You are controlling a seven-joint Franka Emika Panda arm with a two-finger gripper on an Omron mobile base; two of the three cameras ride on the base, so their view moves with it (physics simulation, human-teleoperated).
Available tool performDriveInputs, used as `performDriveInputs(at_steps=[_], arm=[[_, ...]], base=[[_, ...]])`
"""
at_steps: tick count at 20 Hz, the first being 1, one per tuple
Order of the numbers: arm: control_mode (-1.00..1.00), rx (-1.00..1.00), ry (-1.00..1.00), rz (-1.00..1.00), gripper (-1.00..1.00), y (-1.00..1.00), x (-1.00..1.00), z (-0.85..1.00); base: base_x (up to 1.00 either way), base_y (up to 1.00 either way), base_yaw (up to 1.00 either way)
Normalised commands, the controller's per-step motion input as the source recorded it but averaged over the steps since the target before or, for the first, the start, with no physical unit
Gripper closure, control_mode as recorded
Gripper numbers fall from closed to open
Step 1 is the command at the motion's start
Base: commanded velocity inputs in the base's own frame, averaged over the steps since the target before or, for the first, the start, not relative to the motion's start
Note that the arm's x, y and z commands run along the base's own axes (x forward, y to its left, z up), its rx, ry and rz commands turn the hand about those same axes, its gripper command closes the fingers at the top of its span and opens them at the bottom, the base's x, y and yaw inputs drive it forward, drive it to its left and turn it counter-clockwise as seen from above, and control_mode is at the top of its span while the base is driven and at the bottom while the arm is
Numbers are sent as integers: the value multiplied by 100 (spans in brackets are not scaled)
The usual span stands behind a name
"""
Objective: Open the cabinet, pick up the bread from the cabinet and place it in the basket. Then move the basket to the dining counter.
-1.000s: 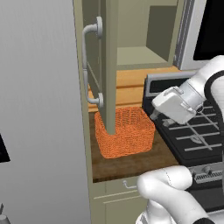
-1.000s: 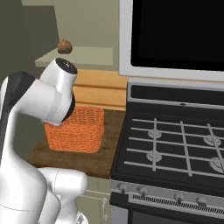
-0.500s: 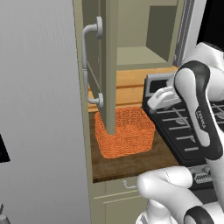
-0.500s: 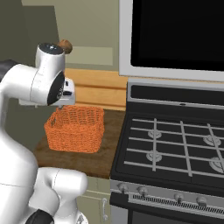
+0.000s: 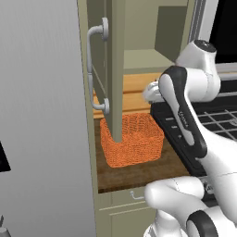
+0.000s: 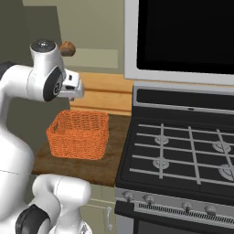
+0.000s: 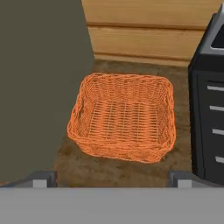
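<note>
Hand view: the orange wicker basket (image 7: pixel 124 120) sat empty on the dark wood countertop (image 7: pixel 109 168), directly below the gripper (image 7: pixel 111 178).
Gripper: its two dark fingertips (image 7: pixel 41 178) stood spread wide apart at the bottom edge, pinching nothing.
Basket position: between the open cabinet door (image 7: pixel 41 87) on one side and the black stove (image 7: pixel 209 105) on the other, close to the wooden back panel (image 7: pixel 148 30).
Left base view: the sage-green cabinet door (image 5: pixel 113 65) hung swung out over the basket (image 5: pixel 134 148), its curved silver handle (image 5: pixel 92 69) facing outward.
Right base view: the bread (image 6: pixel 67 48), a small brown lump, rested on the cabinet shelf (image 6: pixel 98 57), above and behind the basket (image 6: pixel 80 132).
Arm: the white wrist (image 6: pixel 68 87) hovered over the basket, clear of it.
</note>
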Motion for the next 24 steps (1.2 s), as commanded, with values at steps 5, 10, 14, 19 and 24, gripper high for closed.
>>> performDriveInputs(at_steps=[5,10,14,19,24], arm=[[-100,5,-13,-25,-100,0,33,42],[-100,13,-18,20,-100,0,0,49],[-100,4,-33,26,-100,0,0,39],[-100,-11,-21,6,-100,14,18,23],[-100,-5,-1,0,-100,36,31,13]], base=[[0,0,0],[0,0,0],[0,0,0],[0,0,0],[0,0,0]])
